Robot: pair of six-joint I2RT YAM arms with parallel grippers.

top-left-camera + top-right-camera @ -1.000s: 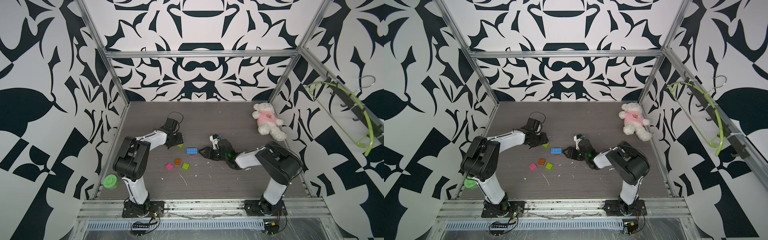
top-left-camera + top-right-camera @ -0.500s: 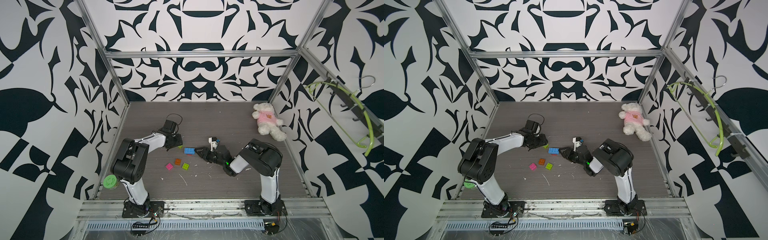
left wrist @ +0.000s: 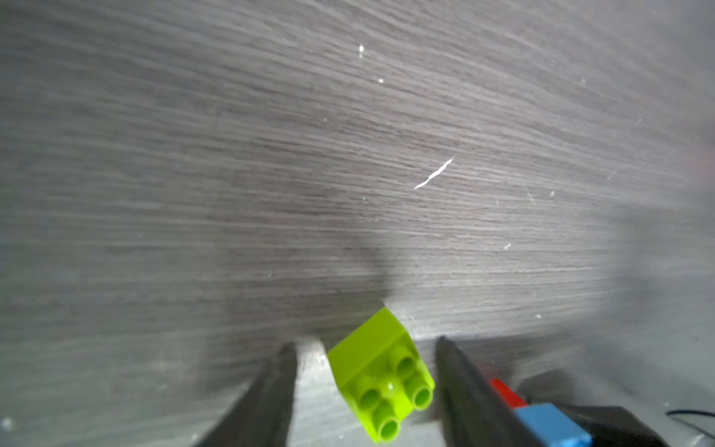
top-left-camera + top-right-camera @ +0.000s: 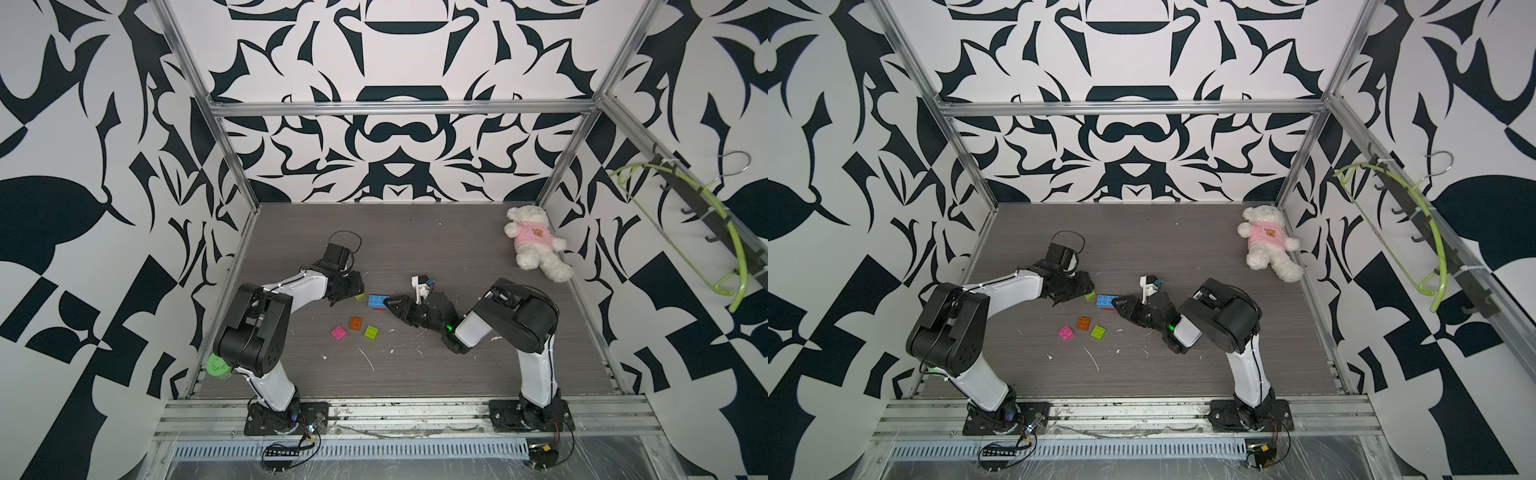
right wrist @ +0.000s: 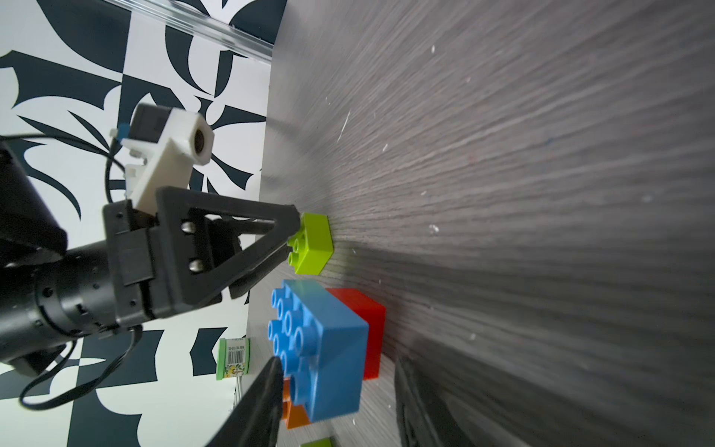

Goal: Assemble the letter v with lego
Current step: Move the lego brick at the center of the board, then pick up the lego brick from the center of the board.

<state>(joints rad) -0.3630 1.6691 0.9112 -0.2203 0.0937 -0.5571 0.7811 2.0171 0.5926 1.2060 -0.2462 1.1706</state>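
The lego lies loose on the dark table, and no letter v shows. A blue brick [image 4: 376, 301] [image 5: 329, 348] sits on a red brick [image 5: 365, 329]. My right gripper [image 4: 388, 305] [image 5: 337, 362] is open astride the blue brick's end, with a gap at one finger. Beside it, a lime green brick [image 3: 381, 383] [image 4: 360, 297] rests on the table between the open fingers of my left gripper [image 3: 364, 345] [image 4: 1086, 289], untouched on both sides. Nearer the front lie an orange brick [image 4: 355, 323], a pink brick [image 4: 338, 333] and another lime green brick [image 4: 370, 331].
A white teddy bear [image 4: 532, 243] in a pink shirt lies at the back right by the wall. A clear jar with a green lid sits at the table's left edge near the left arm's base. White scuffs mark the table's front.
My left gripper's fingers have spread wider around the lime green brick. The right arm has swung left and brought its gripper up to the blue brick.
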